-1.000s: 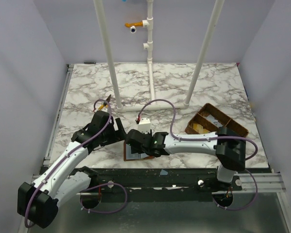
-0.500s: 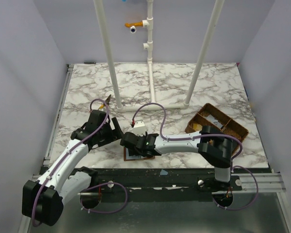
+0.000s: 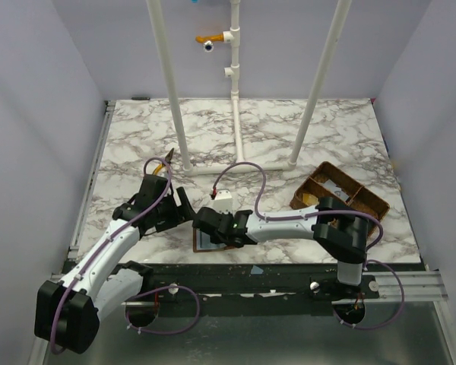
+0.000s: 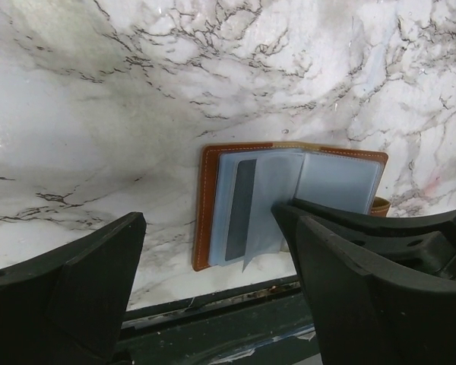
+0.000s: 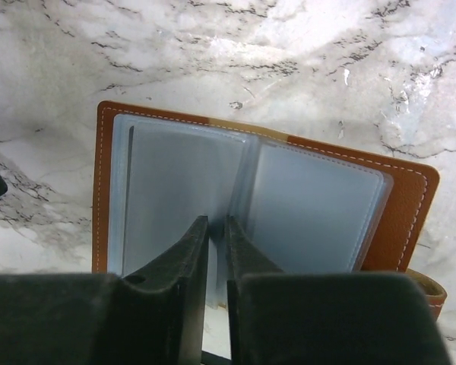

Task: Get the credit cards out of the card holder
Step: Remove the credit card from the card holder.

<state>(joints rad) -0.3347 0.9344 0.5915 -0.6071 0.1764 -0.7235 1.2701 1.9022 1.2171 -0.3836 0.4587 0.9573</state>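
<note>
The card holder lies open near the table's front edge, brown leather with blue-grey clear pockets. A dark credit card shows inside a left pocket. My right gripper is over the wallet's middle. Its fingers are closed to a narrow gap on one clear pocket leaf, which stands up off the wallet. My left gripper is wide open just left of the wallet, low over the marble, with nothing between its fingers.
A brown woven divided basket stands at the right, with a yellowish card and a pale card in its compartments. White pipe posts rise behind the arms. The table's black front rail runs just under the wallet.
The right gripper came down onto the wallet and closed on the middle pocket leaf. The left arm shifted slightly and stayed open.
</note>
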